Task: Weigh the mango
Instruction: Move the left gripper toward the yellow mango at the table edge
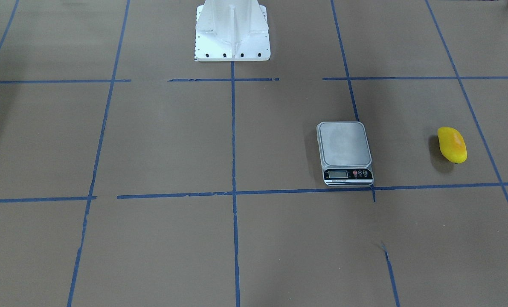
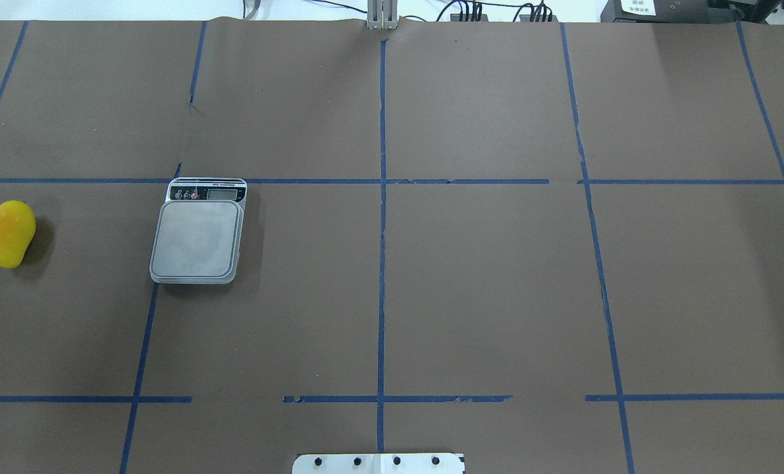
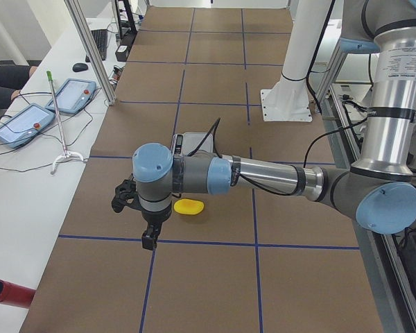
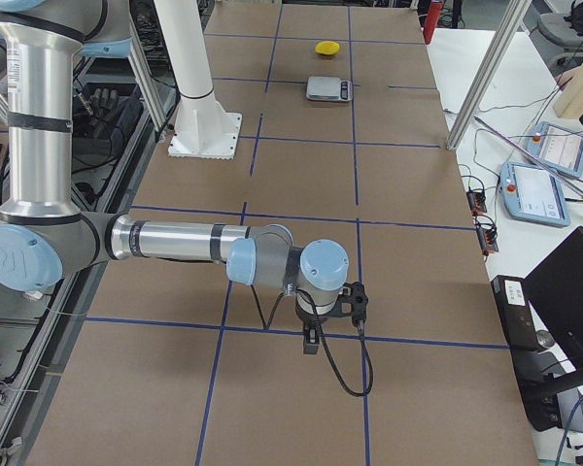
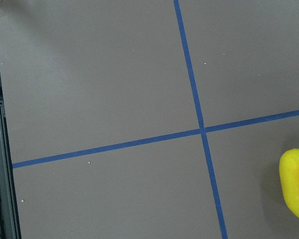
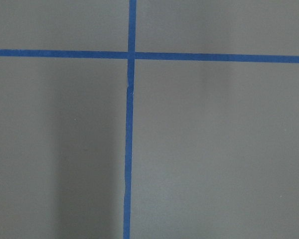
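While both arms reach out level above the brown-papered table (image 2: 497, 296), I see the left arm (image 3: 263, 177) with its forearm stretched flat and its wrist turned down near the mango, and the right arm (image 4: 175, 241) posed much the same at the opposite end. The left gripper (image 3: 125, 196) and right gripper (image 4: 355, 299) show only from the side, so I cannot tell whether either is parted or closed. A digital kitchen scale (image 2: 197, 240) sits on the robot's left half. The mango (image 2: 10, 234) lies on the table, well apart from the scale on its outer side: oblong, glossy yellow, blushed orange.
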Available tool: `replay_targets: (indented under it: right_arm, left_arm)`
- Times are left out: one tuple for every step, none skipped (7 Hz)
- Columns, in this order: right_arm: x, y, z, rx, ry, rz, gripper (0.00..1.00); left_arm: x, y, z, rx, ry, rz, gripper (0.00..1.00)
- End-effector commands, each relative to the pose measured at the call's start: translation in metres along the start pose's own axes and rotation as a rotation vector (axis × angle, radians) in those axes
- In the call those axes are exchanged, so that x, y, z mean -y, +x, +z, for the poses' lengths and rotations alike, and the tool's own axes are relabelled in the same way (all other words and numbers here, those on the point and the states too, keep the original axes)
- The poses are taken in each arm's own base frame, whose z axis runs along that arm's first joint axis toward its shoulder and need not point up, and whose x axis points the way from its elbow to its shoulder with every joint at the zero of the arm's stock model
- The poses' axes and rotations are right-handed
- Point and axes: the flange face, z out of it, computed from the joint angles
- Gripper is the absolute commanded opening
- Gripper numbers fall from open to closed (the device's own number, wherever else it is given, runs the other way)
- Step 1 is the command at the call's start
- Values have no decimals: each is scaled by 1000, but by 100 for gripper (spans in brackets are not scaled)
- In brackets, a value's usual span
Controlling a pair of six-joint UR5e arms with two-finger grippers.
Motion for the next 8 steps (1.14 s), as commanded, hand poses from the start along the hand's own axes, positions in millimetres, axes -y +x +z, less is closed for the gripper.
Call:
replay_targets:
  right_arm:
    - [0, 0, 0, 0, 0, 0, 100]
    - [0, 0, 0, 0, 0, 0, 100]
    - [0, 0, 0, 0, 0, 0, 100]
    - [0, 0, 0, 0, 0, 0, 100]
    - [0, 0, 0, 0, 0, 0, 100]
    - [0, 0, 0, 0, 0, 0, 100]
    - [0, 0, 0, 0, 0, 0, 100]
    - [0, 0, 0, 0, 0, 0, 100]
  left_arm:
    - [-9, 1, 2, 1, 4, 12, 100]
    - [-7, 1, 5, 1, 0, 7, 100]
    - [-7, 1, 5, 2, 1, 10, 100]
    - [-7, 3, 3, 3, 5, 13, 100]
    - [-8, 2, 4, 3, 5, 14, 100]
    - [-8, 3, 3, 3, 6, 17, 100]
    - [-8, 1, 5, 2, 2, 12, 100]
    - [-3, 9, 12, -2, -3, 28, 100]
